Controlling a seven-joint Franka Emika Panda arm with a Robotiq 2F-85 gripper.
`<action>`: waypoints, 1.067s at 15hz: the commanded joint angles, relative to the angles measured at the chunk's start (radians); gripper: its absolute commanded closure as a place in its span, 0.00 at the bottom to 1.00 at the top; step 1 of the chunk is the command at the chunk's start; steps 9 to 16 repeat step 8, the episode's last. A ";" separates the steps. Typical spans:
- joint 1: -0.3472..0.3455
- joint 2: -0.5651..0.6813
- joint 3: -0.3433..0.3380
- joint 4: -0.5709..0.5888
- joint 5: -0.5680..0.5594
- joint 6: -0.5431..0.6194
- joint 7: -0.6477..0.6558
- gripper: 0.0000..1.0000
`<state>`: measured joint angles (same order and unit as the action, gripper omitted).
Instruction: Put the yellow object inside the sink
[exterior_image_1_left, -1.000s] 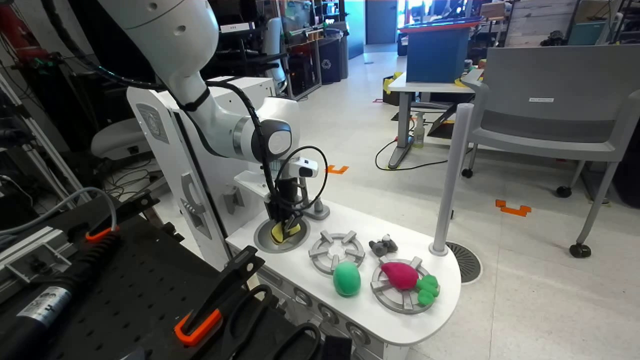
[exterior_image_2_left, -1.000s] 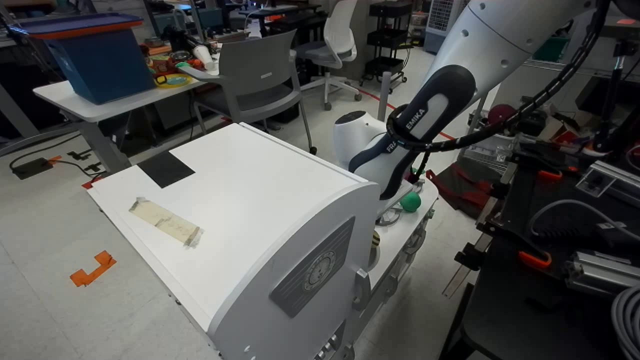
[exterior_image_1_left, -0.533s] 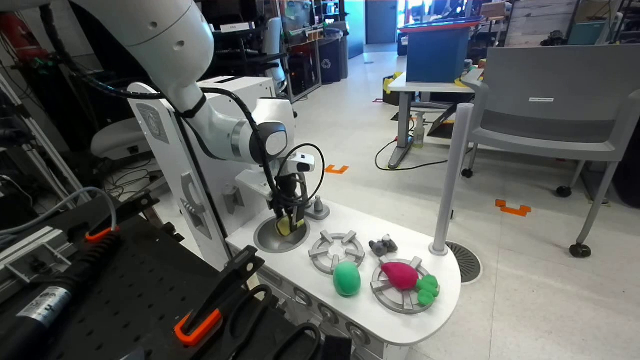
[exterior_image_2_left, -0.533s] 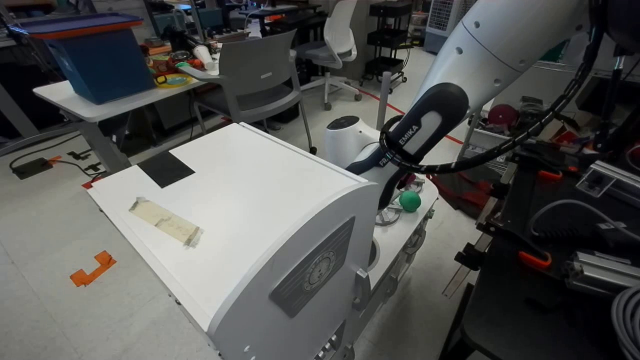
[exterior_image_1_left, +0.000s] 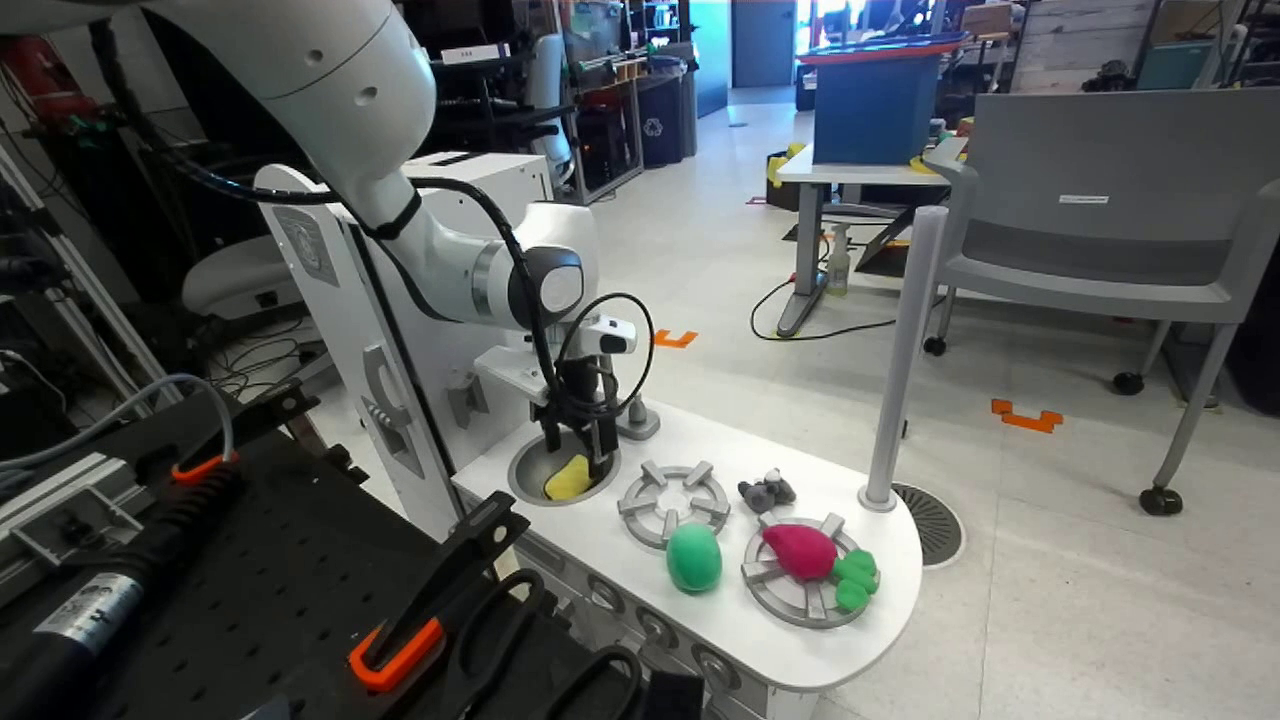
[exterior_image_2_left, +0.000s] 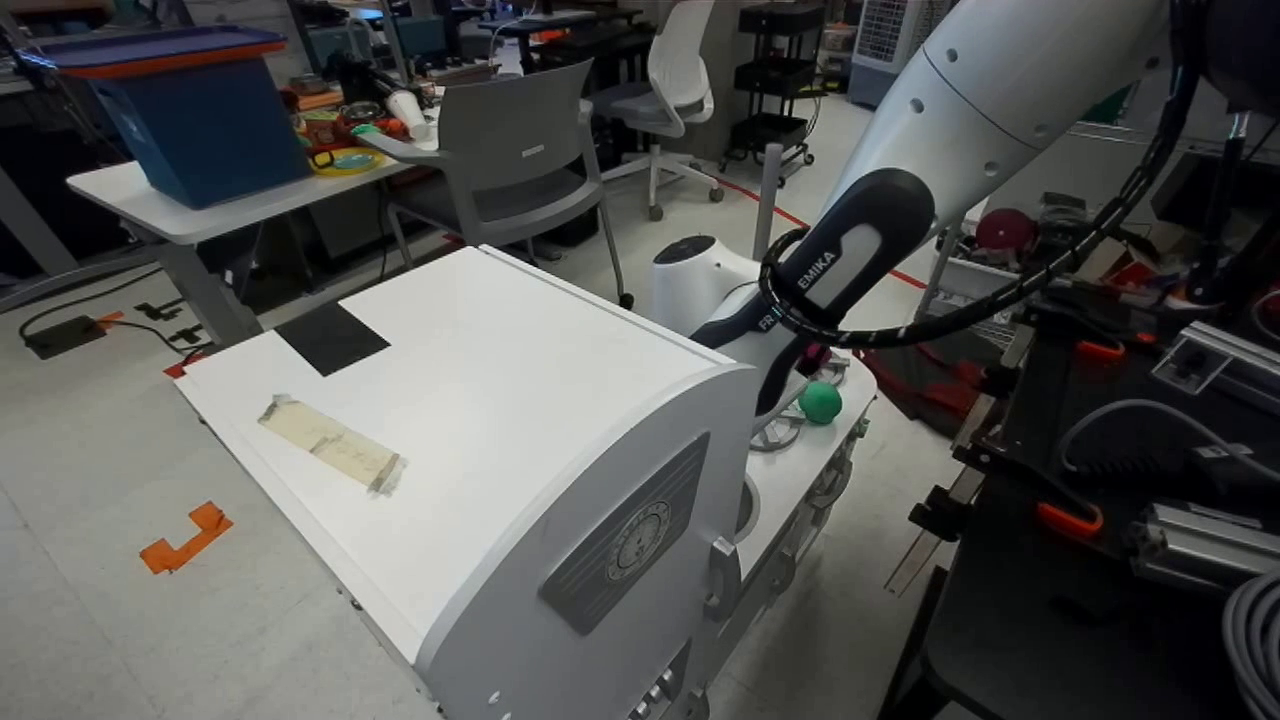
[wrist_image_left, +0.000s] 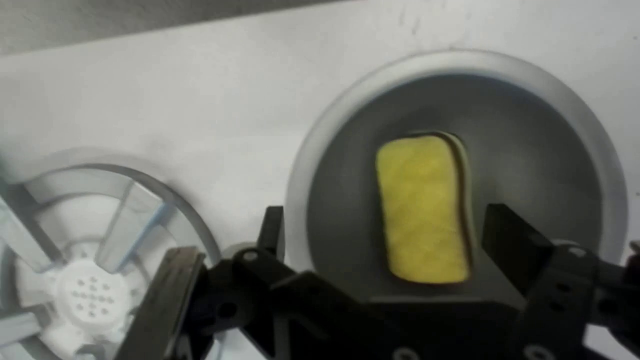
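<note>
The yellow object (wrist_image_left: 425, 210), a soft sandwich-like piece with a dark layer along one side, lies in the round grey sink (wrist_image_left: 297, 200). An exterior view also shows this yellow object (exterior_image_1_left: 570, 480) resting in the bowl of the sink (exterior_image_1_left: 522, 488). Just above it, my gripper (wrist_image_left: 387, 230) is open, its two fingers wide apart on either side and not touching it. In an exterior view the gripper (exterior_image_1_left: 577, 452) hangs over the sink. The arm and white cabinet hide the gripper and yellow object in an exterior view where only part of the sink (exterior_image_2_left: 747, 508) shows.
Beside the sink are a faucet-like fitting (exterior_image_1_left: 637, 422) and a burner ring (exterior_image_1_left: 722, 502). A green egg-shaped toy (exterior_image_1_left: 693, 557), a small grey toy (exterior_image_1_left: 767, 492) and a pink toy (exterior_image_1_left: 800, 550) with green leaves sit farther along. A grey post (exterior_image_1_left: 905, 360) rises at the counter's far end.
The jaws have gone from shut on the yellow object to open. The yellow object has dropped out of the fingers into the sink. The arm has shifted slightly.
</note>
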<state>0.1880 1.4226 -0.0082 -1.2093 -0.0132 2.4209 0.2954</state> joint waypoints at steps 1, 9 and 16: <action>-0.047 -0.106 -0.041 -0.077 0.012 -0.202 0.029 0.00; -0.143 -0.160 -0.056 -0.033 0.020 -0.333 -0.004 0.00; -0.143 -0.160 -0.056 -0.033 0.020 -0.333 -0.004 0.00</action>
